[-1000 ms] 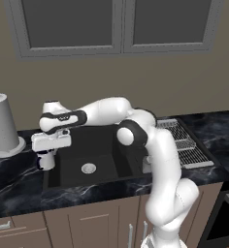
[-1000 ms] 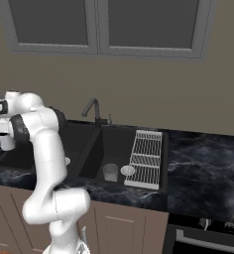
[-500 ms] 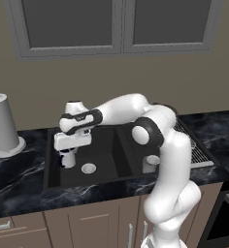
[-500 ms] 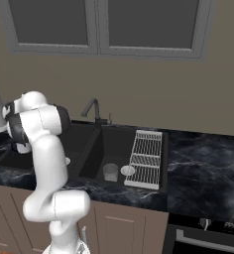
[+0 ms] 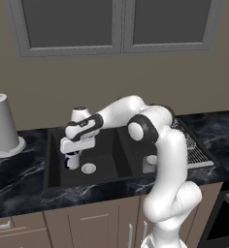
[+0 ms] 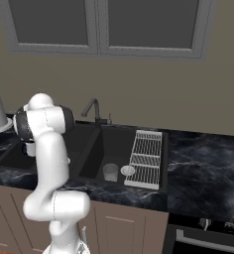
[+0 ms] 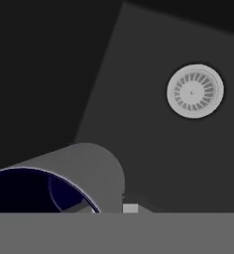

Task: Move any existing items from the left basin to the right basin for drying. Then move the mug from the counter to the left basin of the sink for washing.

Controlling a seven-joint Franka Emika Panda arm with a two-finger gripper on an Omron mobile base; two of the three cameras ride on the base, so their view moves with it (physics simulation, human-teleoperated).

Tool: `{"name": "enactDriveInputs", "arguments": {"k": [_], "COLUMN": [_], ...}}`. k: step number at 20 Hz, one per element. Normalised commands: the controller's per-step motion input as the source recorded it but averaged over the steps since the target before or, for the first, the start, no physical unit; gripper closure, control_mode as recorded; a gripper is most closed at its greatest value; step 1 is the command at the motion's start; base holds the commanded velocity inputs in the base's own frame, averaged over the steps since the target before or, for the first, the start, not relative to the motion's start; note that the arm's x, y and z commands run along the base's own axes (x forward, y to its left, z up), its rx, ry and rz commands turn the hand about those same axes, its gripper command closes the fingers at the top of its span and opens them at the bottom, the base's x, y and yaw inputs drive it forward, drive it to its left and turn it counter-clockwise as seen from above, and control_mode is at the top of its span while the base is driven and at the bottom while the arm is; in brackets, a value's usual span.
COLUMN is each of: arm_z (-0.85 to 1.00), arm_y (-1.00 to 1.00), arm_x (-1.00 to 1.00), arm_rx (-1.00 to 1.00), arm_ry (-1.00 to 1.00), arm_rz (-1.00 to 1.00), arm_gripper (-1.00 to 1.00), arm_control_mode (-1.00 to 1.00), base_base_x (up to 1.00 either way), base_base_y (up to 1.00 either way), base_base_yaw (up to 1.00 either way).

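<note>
The mug hung low inside the left basin, pinched in the gripper, whose fingers were almost fully closed on its rim. A second earlier the hand had been out over the counter at the left of the sink, near the tall grey canister; half a second on it was crossing the sink's edge, and by this moment it had come down into the basin with the mug just left of the round drain. From the hand camera the mug's navy inside sat close under the fingers, with the black basin floor and the drain beyond it. Whether the mug's base already touched the floor I could not tell.

In the right basin the grey cup stood upright near that basin's own drain, beside the drying rack. Going by that, the first half of the job looked done, and the second half was nearly so: the carry from counter to basin was over, and what seemed left was to set the mug down, open the fingers and lift clear. The risk I judged was tipping the mug if the fingers let go above the floor.
</note>
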Motion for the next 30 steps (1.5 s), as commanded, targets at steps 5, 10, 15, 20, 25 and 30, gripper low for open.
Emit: {"name": "enactDriveInputs", "arguments": {"k": [5, 10, 15, 20, 25, 30], "arm_z": [-0.45, -0.56, -0.67, -0.62, -0.31, -0.05], "arm_y": [0.00, 0.00, 0.00, 0.00, 0.00, 0.00], "arm_x": [0.59, 0.55, 0.41, 0.35, 0.24, 0.01], "arm_rx": [-0.05, -0.06, -0.06, -0.06, -0.04, 0.00], "arm_ry": [0.01, 0.03, 0.03, 0.01, 0.00, 0.00], "arm_rz": [0.00, 0.00, 0.00, 0.00, 0.00, 0.00], "arm_gripper": [1.00, 1.00, 1.00, 1.00, 1.00, 1.00], "arm_control_mode": [-1.00, -1.00, -1.00, -1.00, -1.00, -1.00], "base_base_x": [0.00, 0.00, 0.00, 0.00, 0.00, 0.00], "base_base_y": [0.00, 0.00, 0.00, 0.00, 0.00, 0.00], "base_base_yaw": [0.00, 0.00, 0.00, 0.00, 0.00, 0.00]}}
